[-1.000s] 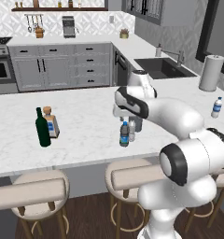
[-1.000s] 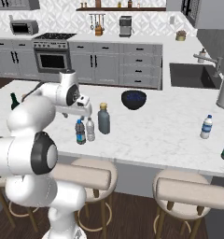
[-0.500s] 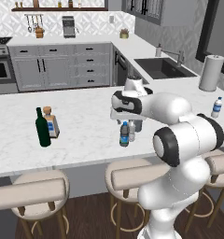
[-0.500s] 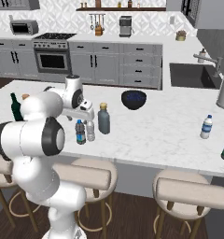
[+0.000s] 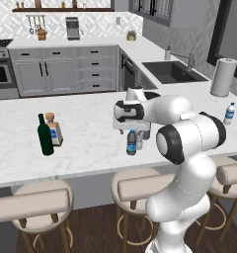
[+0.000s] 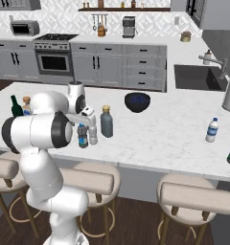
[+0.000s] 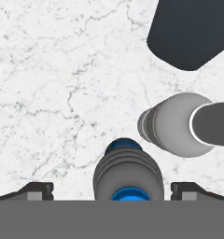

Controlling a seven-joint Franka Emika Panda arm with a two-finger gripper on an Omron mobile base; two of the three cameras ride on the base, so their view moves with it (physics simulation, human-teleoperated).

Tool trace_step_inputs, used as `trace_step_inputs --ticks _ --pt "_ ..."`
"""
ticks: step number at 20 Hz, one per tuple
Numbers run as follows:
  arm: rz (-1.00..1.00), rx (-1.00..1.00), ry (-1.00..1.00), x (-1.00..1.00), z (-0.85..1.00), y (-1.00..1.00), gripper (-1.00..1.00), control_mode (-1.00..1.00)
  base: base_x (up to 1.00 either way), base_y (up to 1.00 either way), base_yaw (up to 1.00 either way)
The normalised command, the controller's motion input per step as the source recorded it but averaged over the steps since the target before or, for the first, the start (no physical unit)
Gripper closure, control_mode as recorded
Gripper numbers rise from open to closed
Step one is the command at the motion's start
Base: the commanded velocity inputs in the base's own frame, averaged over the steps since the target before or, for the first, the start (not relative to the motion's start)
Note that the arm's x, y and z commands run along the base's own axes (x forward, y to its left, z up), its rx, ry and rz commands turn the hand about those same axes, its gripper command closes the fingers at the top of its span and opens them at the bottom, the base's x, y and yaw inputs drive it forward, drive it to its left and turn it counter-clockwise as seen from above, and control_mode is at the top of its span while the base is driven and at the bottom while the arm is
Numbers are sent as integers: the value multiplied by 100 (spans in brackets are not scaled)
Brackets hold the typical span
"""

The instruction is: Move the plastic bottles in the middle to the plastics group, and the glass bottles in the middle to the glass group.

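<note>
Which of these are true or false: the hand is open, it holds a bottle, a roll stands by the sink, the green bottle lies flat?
1. The robot's hand is open above the small blue-capped plastic bottle. True.
2. The hand grips that bottle. False: its fingers stand apart on either side.
3. A white paper towel roll stands near the dark sink. True.
4. The tall dark green wine bottle lies flat. False: it stands upright on the white marble counter.
</note>
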Motion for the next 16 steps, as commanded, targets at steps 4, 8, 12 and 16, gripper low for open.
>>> trace_step_inputs --ticks 4,8,12,16 --pt "-9 0 0 -9 -10 -2 -100 -100 0 0 0" --pt "-10 0 0 0 -19 -8 -100 -100 0 0 0" --pt "-8 0 1 2 -21 -9 -100 -100 0 0 0" --pt "-1 0 4 10 -25 0 100 -100 0 0 0"
